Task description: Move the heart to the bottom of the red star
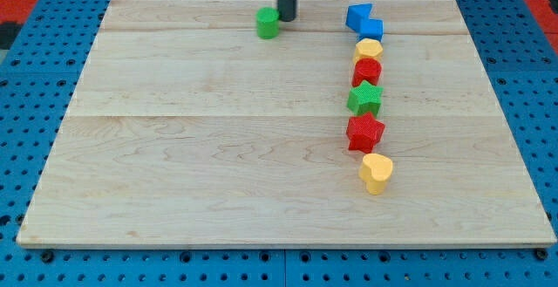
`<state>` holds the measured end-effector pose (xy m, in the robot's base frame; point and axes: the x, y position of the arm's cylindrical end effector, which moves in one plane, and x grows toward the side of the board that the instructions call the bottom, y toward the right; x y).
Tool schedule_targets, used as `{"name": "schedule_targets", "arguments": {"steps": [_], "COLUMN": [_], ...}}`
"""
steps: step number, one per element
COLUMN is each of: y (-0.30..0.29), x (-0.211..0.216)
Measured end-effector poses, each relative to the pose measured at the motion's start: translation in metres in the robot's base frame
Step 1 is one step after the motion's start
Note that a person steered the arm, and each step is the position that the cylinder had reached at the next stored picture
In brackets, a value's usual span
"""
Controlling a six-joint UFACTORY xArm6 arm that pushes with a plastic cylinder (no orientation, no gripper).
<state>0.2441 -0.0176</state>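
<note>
The yellow heart point(377, 172) lies on the wooden board, just below the red star point(364, 133) and slightly to its right, touching or nearly touching it. My tip point(287, 17) is at the view's top, just right of a green block point(268, 23), far from the heart and star. Above the red star runs a column of blocks: a green star point(365, 99), a red block point(367, 71), a yellow block point(369, 50) and two blue blocks point(364, 21) at the top.
The wooden board point(174, 147) rests on a blue perforated table point(35, 104). The column of blocks stands right of centre. The green block and rod are near the board's top edge.
</note>
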Motion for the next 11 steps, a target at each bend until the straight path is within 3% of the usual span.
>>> {"name": "schedule_targets", "arguments": {"steps": [2, 3, 4, 5, 6, 7, 8, 11], "y": [-0.018, -0.02, 0.015, 0.113, 0.098, 0.132, 0.238, 0.182], "x": [0.072, 0.146, 0.242, 0.283, 0.32, 0.343, 0.346, 0.317]}}
